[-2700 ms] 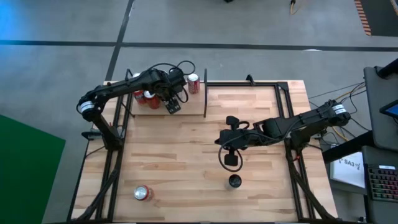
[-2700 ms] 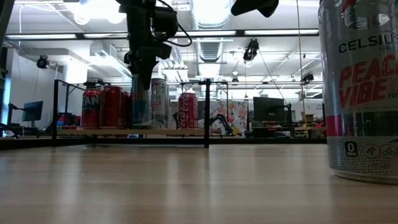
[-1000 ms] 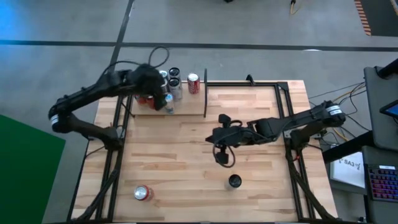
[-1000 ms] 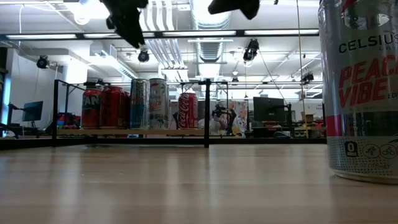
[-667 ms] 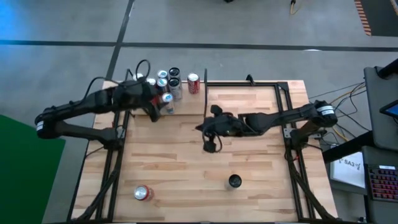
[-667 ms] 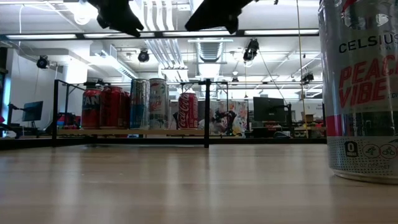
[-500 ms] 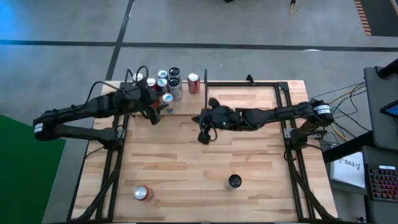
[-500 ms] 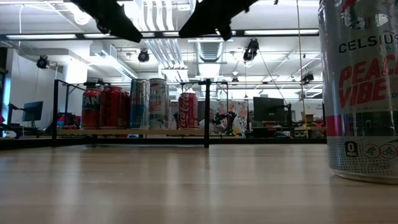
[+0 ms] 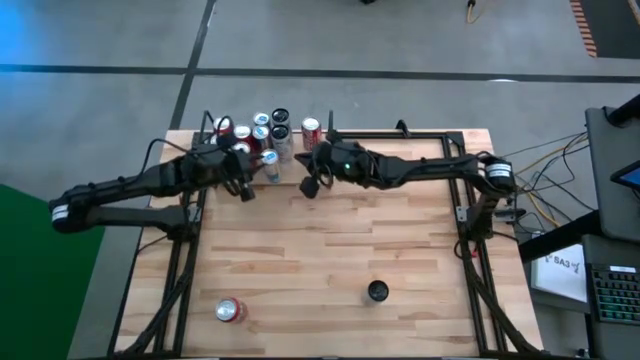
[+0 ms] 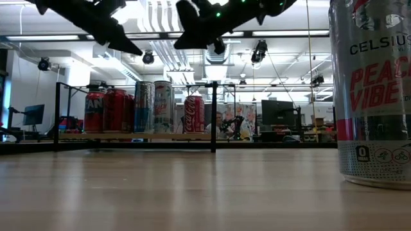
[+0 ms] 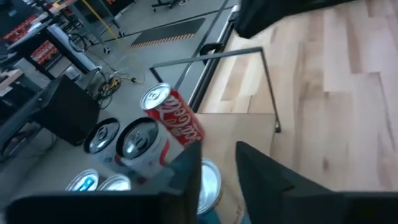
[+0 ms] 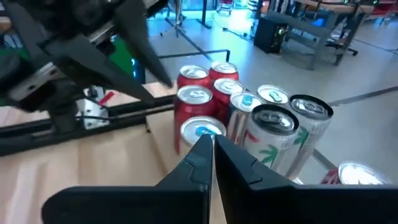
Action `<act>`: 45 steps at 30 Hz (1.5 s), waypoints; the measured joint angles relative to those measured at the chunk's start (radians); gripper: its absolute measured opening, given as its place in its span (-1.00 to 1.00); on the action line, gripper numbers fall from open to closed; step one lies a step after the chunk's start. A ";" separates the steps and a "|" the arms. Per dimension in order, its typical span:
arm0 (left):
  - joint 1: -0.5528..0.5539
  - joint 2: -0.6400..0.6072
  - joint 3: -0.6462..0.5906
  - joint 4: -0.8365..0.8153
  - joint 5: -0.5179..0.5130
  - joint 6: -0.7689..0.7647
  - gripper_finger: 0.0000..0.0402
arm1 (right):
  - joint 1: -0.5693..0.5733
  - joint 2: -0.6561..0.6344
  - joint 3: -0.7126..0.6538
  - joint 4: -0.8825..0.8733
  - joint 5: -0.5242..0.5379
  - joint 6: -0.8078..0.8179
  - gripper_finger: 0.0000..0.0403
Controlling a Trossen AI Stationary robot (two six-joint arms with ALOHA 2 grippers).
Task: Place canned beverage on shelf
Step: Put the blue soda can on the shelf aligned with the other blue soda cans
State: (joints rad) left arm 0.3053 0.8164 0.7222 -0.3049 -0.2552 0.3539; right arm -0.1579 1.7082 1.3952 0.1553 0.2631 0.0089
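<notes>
Left gripper (image 9: 243,187), fingers nearly shut and empty, hangs beside the shelf (image 9: 215,178) at the table's far left corner, where eight cans cluster, one reading Coca-Cola (image 10: 194,115). Right gripper (image 9: 311,186), fingers pressed together, hovers just beside them. Two more cans stand near: a red one (image 9: 229,310) and a Celsius "Peach Vibe" (image 10: 374,90).

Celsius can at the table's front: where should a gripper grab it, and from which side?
Probably across the round body of the Celsius can, upper half, squeezed from two opposite sides, coming down from above. It stands upright and alone on the table, so nothing crowds it.
</notes>
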 joint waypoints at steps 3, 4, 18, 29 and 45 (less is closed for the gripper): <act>0.016 -0.012 -0.018 0.003 0.000 0.014 -0.79 | -0.025 0.048 0.042 -0.002 -0.027 -0.023 -0.96; 0.019 -0.014 -0.027 0.009 0.001 0.022 -0.84 | -0.030 0.067 0.055 -0.002 -0.027 -0.027 -0.96; 0.076 0.053 -0.098 0.103 -0.039 0.008 -0.99 | -0.046 0.226 0.169 0.009 -0.031 -0.014 -0.96; 0.077 0.063 -0.103 0.106 -0.052 -0.033 -1.00 | -0.046 0.306 0.203 0.015 -0.031 0.019 -0.96; 0.084 0.135 -0.102 0.116 -0.128 -0.110 -1.00 | -0.046 0.306 0.205 0.023 -0.035 0.025 -0.96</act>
State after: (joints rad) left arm 0.3889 0.9518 0.6197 -0.1885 -0.3832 0.2438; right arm -0.2035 2.0144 1.5997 0.1783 0.2283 0.0341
